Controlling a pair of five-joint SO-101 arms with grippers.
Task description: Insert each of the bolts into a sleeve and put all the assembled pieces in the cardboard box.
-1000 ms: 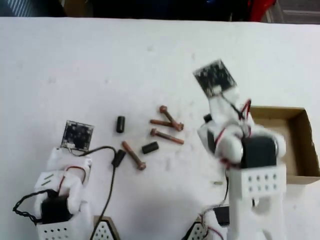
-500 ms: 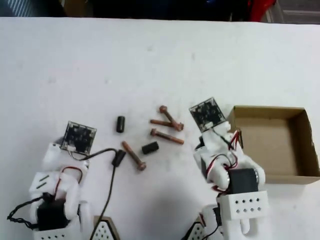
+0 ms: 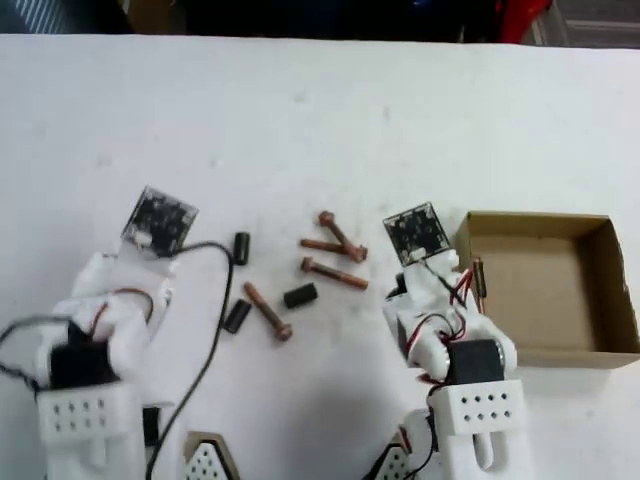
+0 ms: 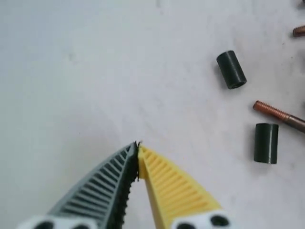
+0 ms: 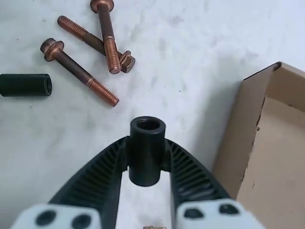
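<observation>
R gripper (image 5: 146,145) is clamped on 1 black sleeve (image 5: 147,129), its open bore facing the wrist cam, over the white table (image 5: 190,71). The cardboard box (image 5: 238,129) sits just beside it, open side up, w/ 1 wall near the jaws.

Past the held sleeve lie 3 copper bolts. The crossed pair (image 5: 107,38) is touching, 1 shank over the other. The single bolt (image 5: 81,71) lies near them but apart. A 2nd sleeve (image 5: 26,85) lies on its side near that bolt's head, not touching.

L gripper (image 4: 137,152) has its fingers pressed together at the tips, grey against yellow, over bare table. Off to 1 side are a 3rd sleeve (image 4: 231,69) and a 4th sleeve (image 4: 266,143), both on their sides. The threaded end of the 4th bolt (image 4: 279,114) is betw them.

From the high cam, all 4 bolts and the 3 loose sleeves lie mid-table betw the L arm (image 3: 110,310) and R arm (image 3: 445,320). The box is at the table's R side, right next to the R arm.
</observation>
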